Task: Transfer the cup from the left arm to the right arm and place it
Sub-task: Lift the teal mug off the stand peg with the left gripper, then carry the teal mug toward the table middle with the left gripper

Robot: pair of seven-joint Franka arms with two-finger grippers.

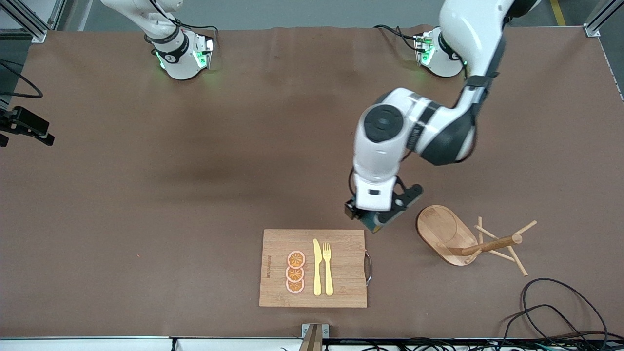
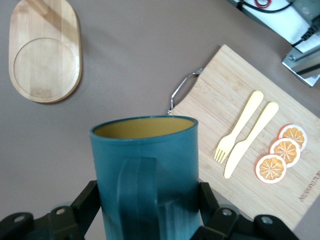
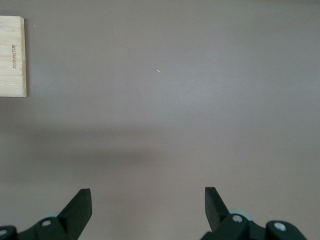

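My left gripper is shut on the dark teal cup and holds it above the table, between the cutting board's corner and the wooden rack's base. In the left wrist view the cup fills the middle, its mustard-yellow inside showing at the rim and its handle facing the camera. The black fingers press on its two sides, with my left gripper around it. My right gripper is open and empty over bare brown table. It shows at the left edge of the front view.
A wooden cutting board with a yellow knife, a fork and three orange slices lies near the table's front edge. A wooden peg rack stands upright beside it, toward the left arm's end. Cables lie at that corner.
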